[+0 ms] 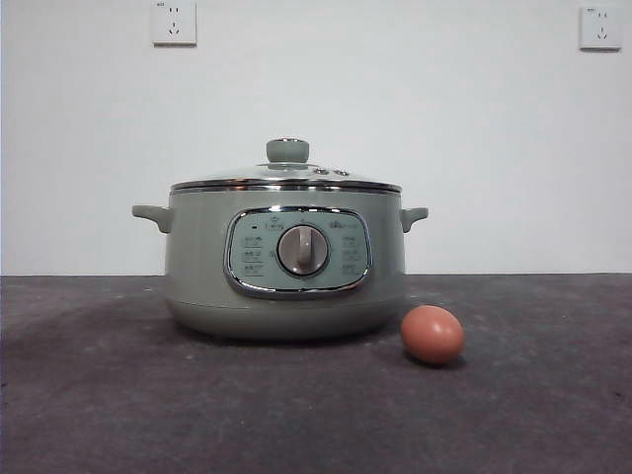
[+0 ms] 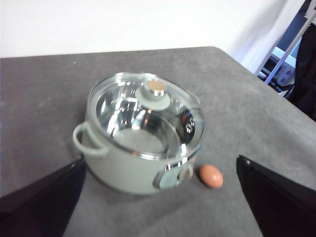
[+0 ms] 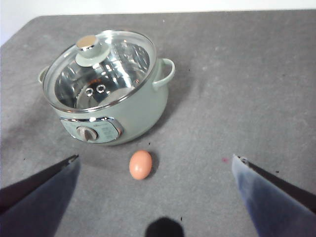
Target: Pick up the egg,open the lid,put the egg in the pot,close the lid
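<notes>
Egg: the egg [image 1: 432, 334] lies on its side on the grey table [image 1: 99, 395], nearest the front view camera, just beside the pot's front right foot and apart from it by a thin gap.
Pot: the pot [image 1: 197, 286] stands upright behind and to the left of the egg, control panel [image 1: 297, 252] facing the front, a small handle on each side.
Writing: small printed marks ring the silver dial [image 1: 303, 250] on the panel – too small to read; a short mark sits above the dial, unreadable as well.
Lid: the lid [image 1: 286, 181] sits closed on the pot's rim, green knob [image 1: 287, 150] on top; two small vent holes show in the glass.
Inside the pot: seen through the glass from both wrist views, a shiny steel bowl with nothing visible in it.
Open room: bare grey surface lies all around the pot and egg – wide on both sides and in front; the table's far edge meets a white wall.
Wall: two white sockets [image 1: 174, 22] high up, one at the left, one at the right corner.
Left gripper: the left gripper [image 2: 163, 197] hangs above the table, jaws spread wide, holding nothing; pot and egg lie between and beyond its jaws.
Right gripper: the right gripper [image 3: 155, 197] hangs likewise, jaws wide apart and empty, the egg lying beyond them.
</notes>
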{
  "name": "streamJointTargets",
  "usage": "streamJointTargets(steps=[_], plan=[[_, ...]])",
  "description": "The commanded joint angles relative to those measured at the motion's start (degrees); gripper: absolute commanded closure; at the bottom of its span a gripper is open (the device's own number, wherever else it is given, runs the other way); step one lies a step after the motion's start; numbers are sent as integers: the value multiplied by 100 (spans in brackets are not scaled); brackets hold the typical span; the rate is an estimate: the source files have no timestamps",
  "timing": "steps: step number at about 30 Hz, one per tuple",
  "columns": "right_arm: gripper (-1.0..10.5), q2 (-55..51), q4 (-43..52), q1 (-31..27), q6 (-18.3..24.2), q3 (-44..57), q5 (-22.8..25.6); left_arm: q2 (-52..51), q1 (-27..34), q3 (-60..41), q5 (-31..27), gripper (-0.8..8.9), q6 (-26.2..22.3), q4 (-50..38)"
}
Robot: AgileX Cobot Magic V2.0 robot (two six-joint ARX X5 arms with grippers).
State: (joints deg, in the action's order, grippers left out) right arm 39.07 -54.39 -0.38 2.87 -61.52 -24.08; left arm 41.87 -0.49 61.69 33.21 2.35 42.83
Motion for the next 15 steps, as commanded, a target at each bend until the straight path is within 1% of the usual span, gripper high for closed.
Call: streamJointTargets(steps=[1, 5, 7, 12, 15], plan=[[344, 127, 35, 4, 13, -26, -142, 450, -177, 286, 22, 243, -105, -234], [344, 326, 31, 4, 15, -26, -225, 1351, -549, 940, -68, 243, -334, -271], [344, 422, 33, 4, 15, -26, -245, 1816, -769, 1287, -203, 243, -455, -269], [344, 667, 31, 4, 15, -26, -278, 3665, -1738, 2693, -1080, 243, -931, -267], [348, 728, 9, 4, 15, -26, -284, 4704, -2146, 3447, -1512, 243, -1309, -267]])
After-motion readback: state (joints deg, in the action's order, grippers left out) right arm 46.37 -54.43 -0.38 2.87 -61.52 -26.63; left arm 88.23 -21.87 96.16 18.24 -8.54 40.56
